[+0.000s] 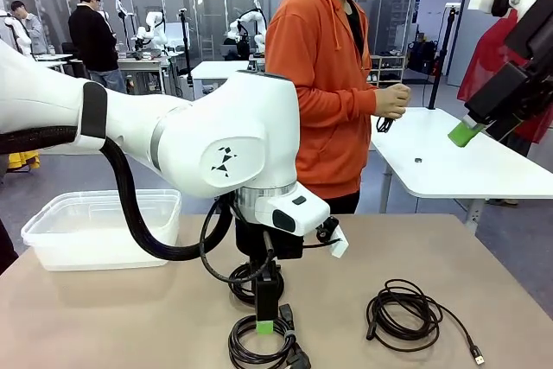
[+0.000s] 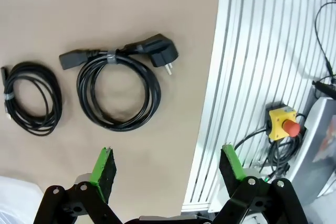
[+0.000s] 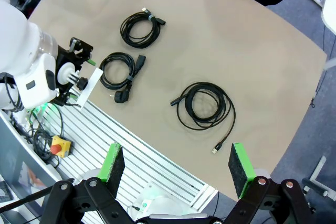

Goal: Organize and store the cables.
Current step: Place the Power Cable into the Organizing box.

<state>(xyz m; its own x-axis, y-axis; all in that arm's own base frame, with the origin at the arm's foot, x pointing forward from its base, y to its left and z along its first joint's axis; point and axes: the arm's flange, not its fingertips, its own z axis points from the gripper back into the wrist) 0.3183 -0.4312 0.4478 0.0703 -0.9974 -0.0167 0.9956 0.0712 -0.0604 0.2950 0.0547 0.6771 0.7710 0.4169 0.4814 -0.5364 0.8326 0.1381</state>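
1. Beige tabletop (image 3: 252, 51) carries a black power-cord coil (image 3: 119, 72), a thin cable coil (image 3: 140, 27) at one o'clock of it, and a USB cable coil (image 3: 205, 106) at four o'clock.
2. Left gripper (image 2: 168, 153) hangs low over the table edge, jaws spread wide and empty, with the power-cord coil at eleven o'clock.
3. Right gripper (image 3: 176, 150) sits high above, fully spread, holding nothing.

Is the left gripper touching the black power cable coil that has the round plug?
Apart. The left wrist view shows the open left gripper clear of the power cable coil, with bare table between its green pads and the cord.
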